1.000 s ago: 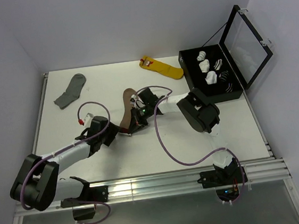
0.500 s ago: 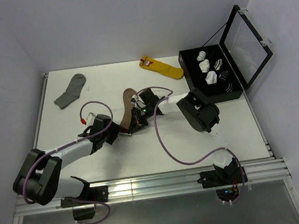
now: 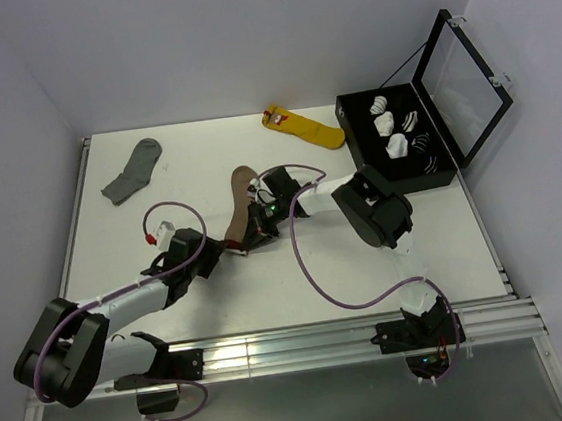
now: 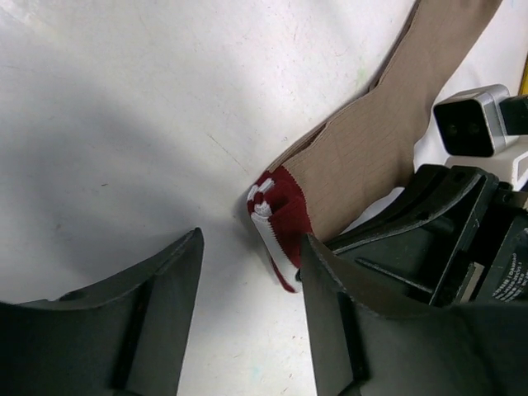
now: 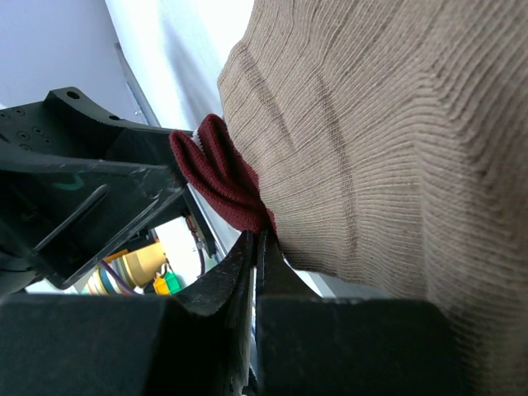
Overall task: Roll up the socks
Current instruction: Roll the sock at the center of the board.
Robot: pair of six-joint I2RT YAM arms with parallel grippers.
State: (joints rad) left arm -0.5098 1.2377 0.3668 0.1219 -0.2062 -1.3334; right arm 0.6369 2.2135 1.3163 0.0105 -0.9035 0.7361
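Observation:
The tan-brown sock (image 3: 241, 203) lies stretched on the white table, with its dark red and white striped cuff (image 3: 236, 243) at the near end. My right gripper (image 3: 253, 231) is shut on the sock's edge at the cuff; in the right wrist view the jaws (image 5: 257, 241) pinch the fabric where red cuff (image 5: 221, 177) meets tan knit (image 5: 371, 148). My left gripper (image 3: 212, 254) is open just left of the cuff. In the left wrist view its fingers (image 4: 157, 313) straddle bare table, and the cuff (image 4: 280, 210) lies just ahead, against the right finger's tip.
A plain grey sock (image 3: 131, 171) lies at the far left. A yellow sock with a red tag (image 3: 303, 128) lies at the back. An open black box (image 3: 397, 170) holding several rolled socks stands at the right, its lid (image 3: 463, 81) upright.
My left arm has shifted slightly, its wrist now a little nearer the front edge. The right gripper and the sock have stayed put.

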